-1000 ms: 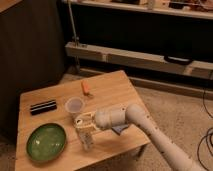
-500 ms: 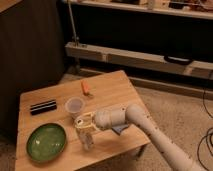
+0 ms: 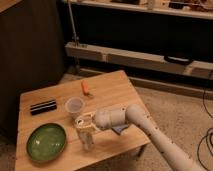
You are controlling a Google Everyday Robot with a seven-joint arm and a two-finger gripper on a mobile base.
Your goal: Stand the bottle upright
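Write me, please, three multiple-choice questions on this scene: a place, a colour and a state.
1. Where on the table is the green plate?
A. near left corner
B. far right corner
C. centre

2. What colour is the small object behind the cup?
A. blue
B. orange
C. white

3. How is the bottle?
A. flat in the plate
B. leaning on the cup
C. upright, just below the pincer

1 A: the plate fills that corner.
2 B: it shows orange against the wood.
3 C: it stands vertical under the pincer near the table's front.
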